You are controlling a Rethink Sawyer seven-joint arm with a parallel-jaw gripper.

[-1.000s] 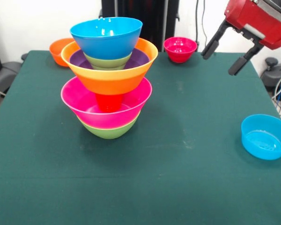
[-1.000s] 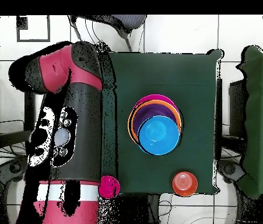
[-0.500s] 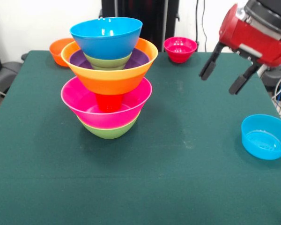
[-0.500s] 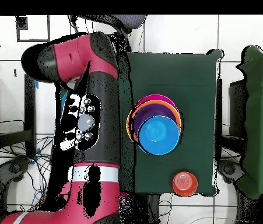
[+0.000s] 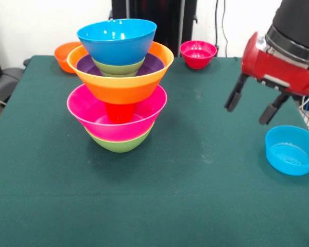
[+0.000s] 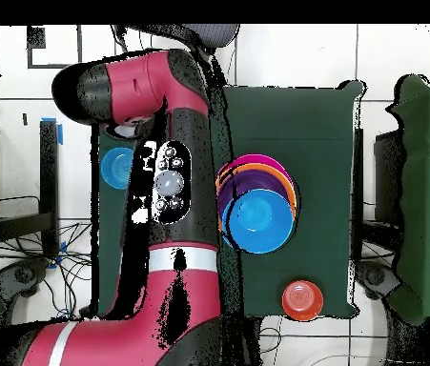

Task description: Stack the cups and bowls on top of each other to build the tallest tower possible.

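Note:
The tower stands left of centre in the front view: green bowl [image 5: 121,142] lowest, then pink bowl [image 5: 92,114], the orange-red cup [image 5: 119,111] in it, large orange bowl [image 5: 124,85], purple bowl [image 5: 153,64], small green bowl [image 5: 118,68], and blue bowl [image 5: 116,40] on top. It also shows in the overhead view [image 6: 256,217]. My gripper [image 5: 251,105] is open and empty. It hangs above the table's right side, up and left of a small blue bowl [image 5: 291,150], far right of the tower.
A small orange bowl [image 5: 65,55] sits at the back left, and it shows in the overhead view [image 6: 301,299]. A small red bowl [image 5: 198,54] sits at the back middle. In the overhead view the arm [image 6: 166,181] covers the table's left part beside the small blue bowl [image 6: 117,167].
The gripper has come down and nearer the front, closer to the small blue bowl, still open. In the overhead view the arm has swung in over the table. The tower has not moved.

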